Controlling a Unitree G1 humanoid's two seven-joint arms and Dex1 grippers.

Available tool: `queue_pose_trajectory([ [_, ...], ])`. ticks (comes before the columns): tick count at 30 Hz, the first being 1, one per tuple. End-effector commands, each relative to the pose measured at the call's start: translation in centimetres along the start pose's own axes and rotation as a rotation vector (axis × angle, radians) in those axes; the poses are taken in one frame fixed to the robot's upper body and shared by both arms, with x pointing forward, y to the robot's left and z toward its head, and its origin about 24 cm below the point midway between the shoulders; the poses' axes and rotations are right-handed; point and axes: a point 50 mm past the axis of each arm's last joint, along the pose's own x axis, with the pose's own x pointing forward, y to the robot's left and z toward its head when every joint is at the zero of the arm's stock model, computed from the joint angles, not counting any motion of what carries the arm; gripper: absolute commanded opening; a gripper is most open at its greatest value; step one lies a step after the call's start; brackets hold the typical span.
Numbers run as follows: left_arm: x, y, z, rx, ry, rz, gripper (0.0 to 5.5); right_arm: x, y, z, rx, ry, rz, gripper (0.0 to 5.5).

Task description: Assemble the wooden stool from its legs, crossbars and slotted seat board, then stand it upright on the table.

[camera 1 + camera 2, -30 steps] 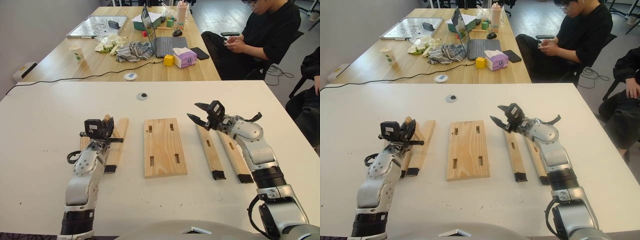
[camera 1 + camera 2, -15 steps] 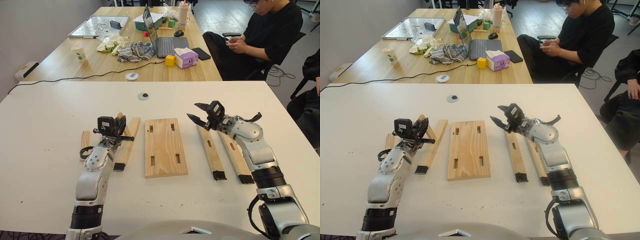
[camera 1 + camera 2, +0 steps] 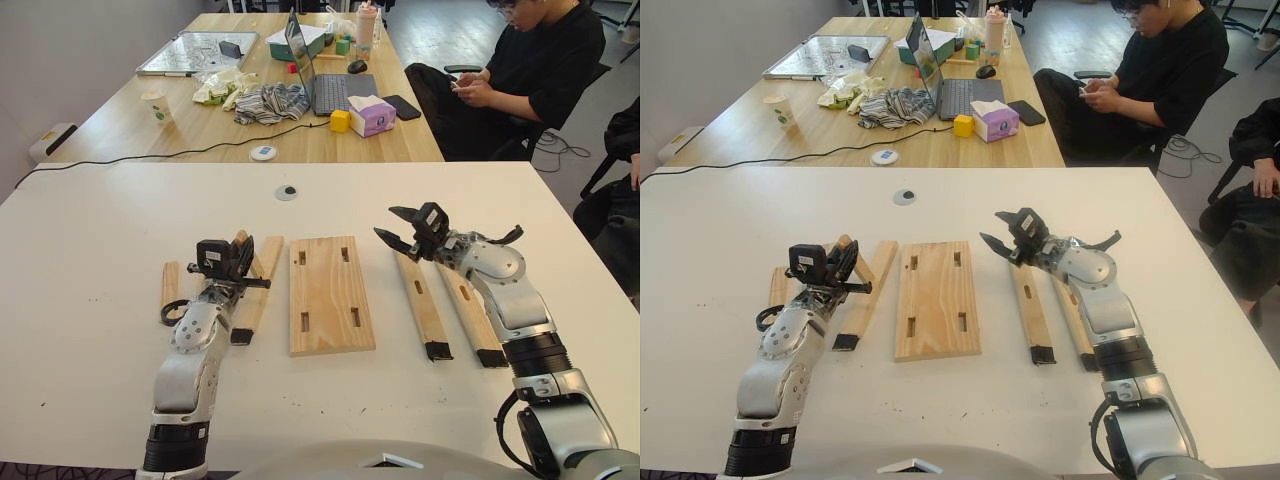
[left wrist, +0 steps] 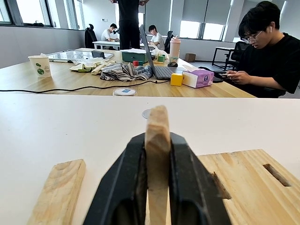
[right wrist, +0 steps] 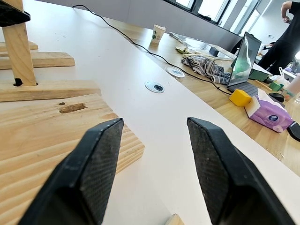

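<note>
In the left eye view the slotted seat board (image 3: 330, 293) lies flat mid-table on the white table (image 3: 80, 250), with the right-hand legs (image 3: 420, 300) on one side and the left-hand legs (image 3: 252, 290) on the other. The likely risk is the crossbar (image 3: 240, 237) meeting a left-hand leg's slot tilted, then jamming or levering the loose leg askew. The left gripper (image 3: 243, 258) sits over that leg. The right gripper (image 3: 400, 233) hovers over a right-hand leg's far end. In the left wrist view the fingers (image 4: 124, 187) are clamped on the crossbar. In the right wrist view the pads (image 5: 96, 173) stand wide apart, empty, above the seat board's corner, with the crossbar upright on the leg beyond.
</note>
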Motion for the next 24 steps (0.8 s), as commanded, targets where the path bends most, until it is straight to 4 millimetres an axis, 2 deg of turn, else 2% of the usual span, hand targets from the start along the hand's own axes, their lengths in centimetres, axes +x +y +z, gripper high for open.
queue_pose_trajectory([
  [1,-1.5,0.3,-1.7,-0.043,0.140,0.036,0.91,-0.3,0.2,-0.3,-0.014,0.012,-0.003,2.51],
  [5,-2.3,-0.1,-0.2,-0.032,0.130,0.025,1.42,-0.7,0.1,-0.4,-0.011,0.016,-0.033,2.51],
  [8,-3.1,-0.6,0.1,-0.035,0.167,0.002,1.82,-1.2,0.0,-0.6,0.002,0.017,-0.072,2.51],
  [12,-5.1,-0.8,-0.9,-0.066,0.306,-0.012,2.38,-1.6,0.2,-0.9,0.003,0.028,-0.081,2.51],
  [20,-5.9,-0.2,-2.8,-0.051,0.437,0.022,3.54,-1.7,0.4,-1.0,0.002,0.032,-0.083,2.51],
  [24,-5.8,0.0,-3.5,-0.052,0.472,0.029,3.54,-1.7,0.3,-1.0,0.000,0.035,-0.085,2.51],
])
